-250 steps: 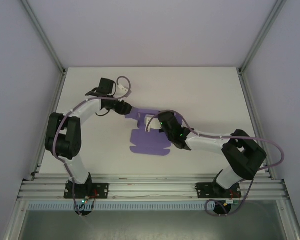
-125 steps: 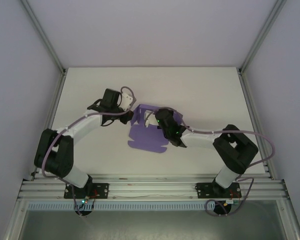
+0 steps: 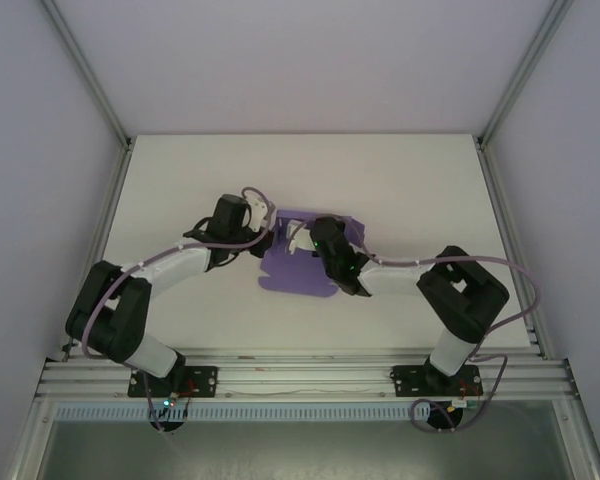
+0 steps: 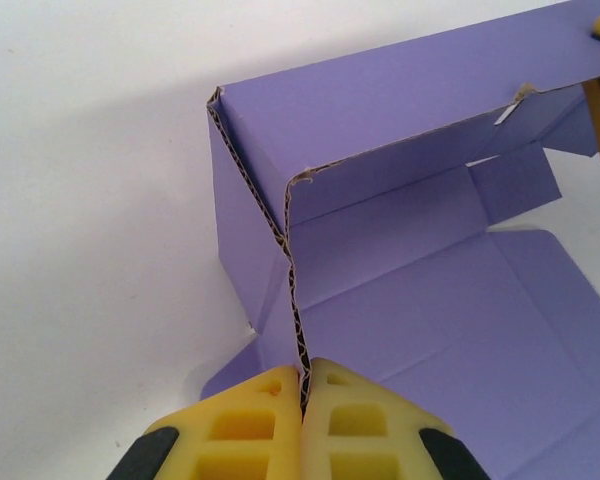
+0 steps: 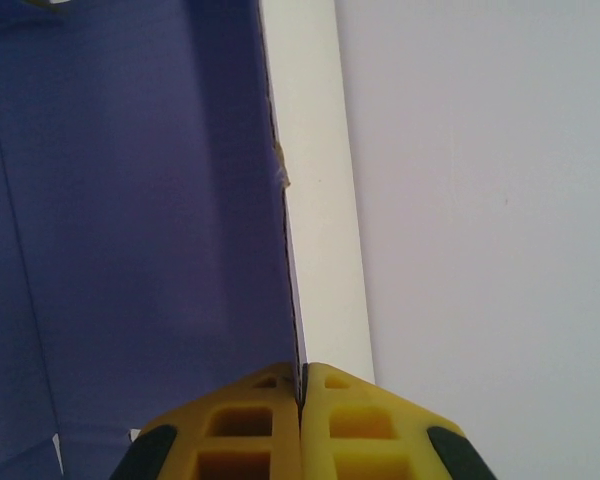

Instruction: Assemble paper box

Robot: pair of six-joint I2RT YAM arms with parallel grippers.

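The purple paper box [image 3: 295, 268] lies partly folded at the table's middle, its far wall raised. In the left wrist view the paper box [image 4: 430, 290] shows its upright back wall and a standing left side panel, and my left gripper [image 4: 302, 385] is shut on that panel's corrugated edge. From above, the left gripper [image 3: 264, 236] meets the box's left side. My right gripper [image 5: 301, 392] is shut on the thin edge of an upright wall of the paper box [image 5: 140, 220]. Seen from the top, the right gripper [image 3: 306, 236] is over the box's far part.
White table [image 3: 400, 190] spreads around the box, with walls at the back and both sides. The aluminium rail [image 3: 300, 375] with both arm bases runs along the near edge. In the right wrist view a pale strip of table [image 5: 315, 190] borders the grey wall.
The left arm swung right to the box and its gripper closed on the left side panel. The box's far wall stayed up and the box shifted slightly left. The right gripper stayed shut.
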